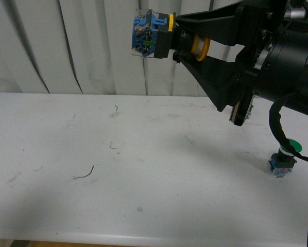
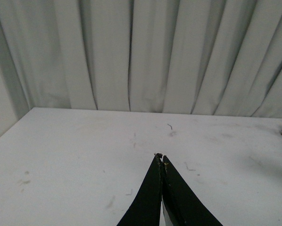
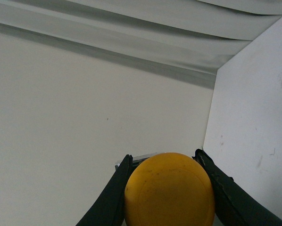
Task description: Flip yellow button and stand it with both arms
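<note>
Right hand (image 1: 178,38) around yellow button (image 1: 150,35), aloft.

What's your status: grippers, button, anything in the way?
Right gripper shut on yellow button, held sideways high over table. Left gripper shut, empty, over table. Green button on table far right, out of the way.

Front: from the robot's body, facing forward and slightly down across the table (image 1: 118,170) to the curtain (image 1: 66,46); right arm (image 1: 277,56) looms close.
Left wrist: looks out along the left gripper (image 2: 160,156) — well above the table, curtain far off.
Right wrist: very near, just behind the yellow button (image 3: 168,188) in the right gripper (image 3: 163,156); the picture is rolled, so the table stands on edge.
Shared: front and left wrist both show table, curtain and one curled scrap (image 1: 115,107).
</note>
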